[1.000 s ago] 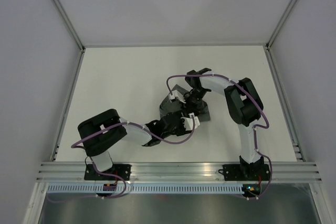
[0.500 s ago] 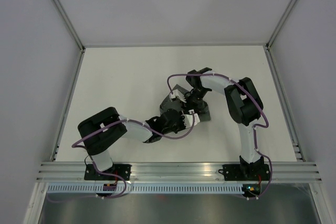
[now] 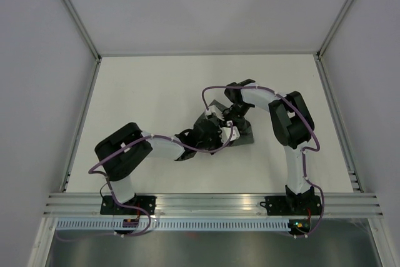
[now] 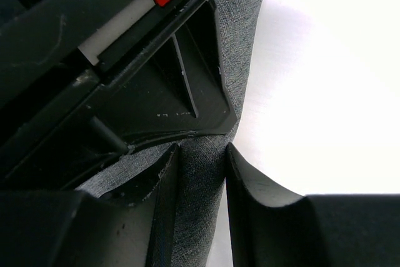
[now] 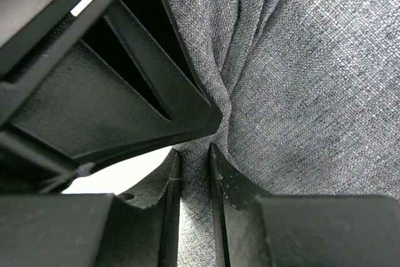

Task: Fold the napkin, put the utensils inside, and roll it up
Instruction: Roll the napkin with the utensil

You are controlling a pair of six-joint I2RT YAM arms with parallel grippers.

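Your left fingers [image 4: 167, 186] and right fingers [image 5: 228, 182] are both clamped on folds of that coarse-woven grey napkin [image 5: 300, 92], smooth white surface [image 4: 325, 92] underneath.

A white table top [image 3: 156, 85] is filling the middle of the top view, and soft, even light is falling on it. Pale grey panels are closing it in - a back panel [image 3: 206, 4] at the top of the frame, a left panel [image 3: 31, 92] and a right panel [image 3: 375, 92] at the sides. Two thin aluminium posts [image 3: 72, 10] are running diagonally from the upper edge down to the table's far corners. Low in the frame a ribbed aluminium rail [image 3: 212, 203] is crossing from left to right, and under it a slotted strip [image 3: 206, 224] is lying above a dull grey surface [image 3: 206, 248].
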